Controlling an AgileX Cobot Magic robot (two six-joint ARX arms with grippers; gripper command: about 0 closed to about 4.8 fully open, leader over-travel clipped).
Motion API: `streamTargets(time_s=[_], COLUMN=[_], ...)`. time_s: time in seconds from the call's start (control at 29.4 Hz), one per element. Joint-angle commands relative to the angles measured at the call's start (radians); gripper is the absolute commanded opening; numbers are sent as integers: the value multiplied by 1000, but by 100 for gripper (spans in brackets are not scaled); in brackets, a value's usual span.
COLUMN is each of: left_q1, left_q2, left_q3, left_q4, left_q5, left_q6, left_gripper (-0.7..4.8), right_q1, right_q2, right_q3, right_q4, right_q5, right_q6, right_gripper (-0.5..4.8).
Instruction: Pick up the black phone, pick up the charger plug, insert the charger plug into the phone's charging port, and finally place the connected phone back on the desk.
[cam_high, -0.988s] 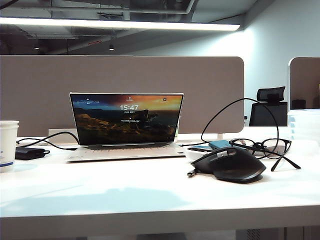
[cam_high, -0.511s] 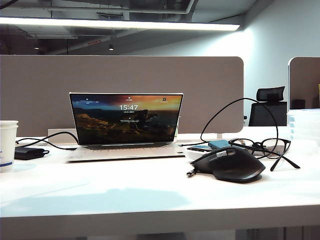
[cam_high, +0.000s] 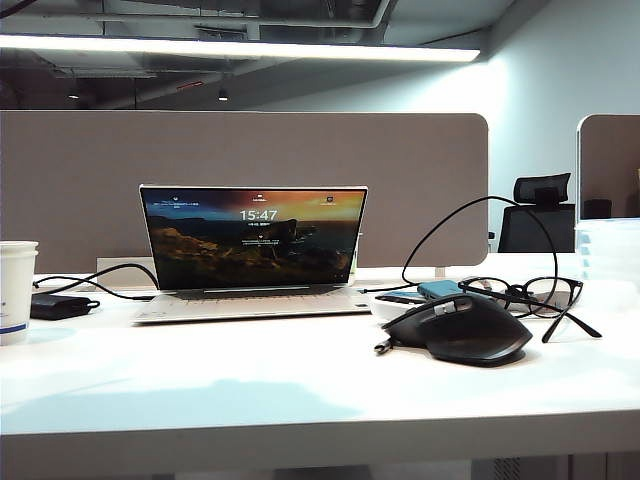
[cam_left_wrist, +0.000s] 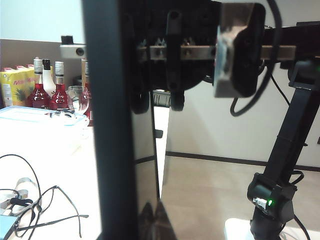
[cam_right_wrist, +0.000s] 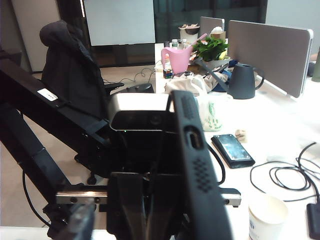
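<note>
Office setting, white desk in front of a grey-beige partition. On the desk are an open laptop with a lit screen, a black mouse, glasses behind the mouse, a paper cup at the far left and a power brick beside the cup. No arm shows in the exterior view.

The black phone is off the desk, held up in the air edge-on to the right wrist camera. Its short edge faces that camera, with the charging port showing as a small slot between rows of holes.

The left gripper sits behind the phone with its jaws nearly closed, clamped on the phone. In the left wrist view the phone is a tall glossy slab running the whole height of the picture, with bare floor behind it.

The right gripper faces the phone's far end. It is close to the phone, contact can't be told. Its jaws are about half open and nothing is visible between them.

What looks like the charger plug lies on the desk, just beside the mouse's left side, cable trailing back; neither gripper is near it.

A second dark flat slab lies flat on the desk, well apart from the grippers
</note>
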Motion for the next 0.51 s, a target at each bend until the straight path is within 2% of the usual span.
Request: streamTargets(time_s=[0.03, 0.1, 0.24, 0.44, 0.51], left_q1=[-1, -1, -1, -1, -1], left_q2=[-4, -4, -4, -4, -4], left_q3=[5, 5, 5, 5, 5], left_q4=[34, 35, 35, 34, 34], left_q5=[24, 26, 26, 21, 21], left_q6=[4, 3, 0, -4, -3], left_gripper=[-6, -6, -6, -2, 28], right_q1=[3, 7, 7, 6, 5], right_q2=[7, 7, 7, 7, 6], right_q3=[3, 3, 3, 3, 3], right_q4=[26, 31, 46, 38, 39], right_q5=[14, 29, 29, 27, 25], right_q6=[4, 4, 4, 4, 4], right_gripper=[146, 77, 0, -1, -1])
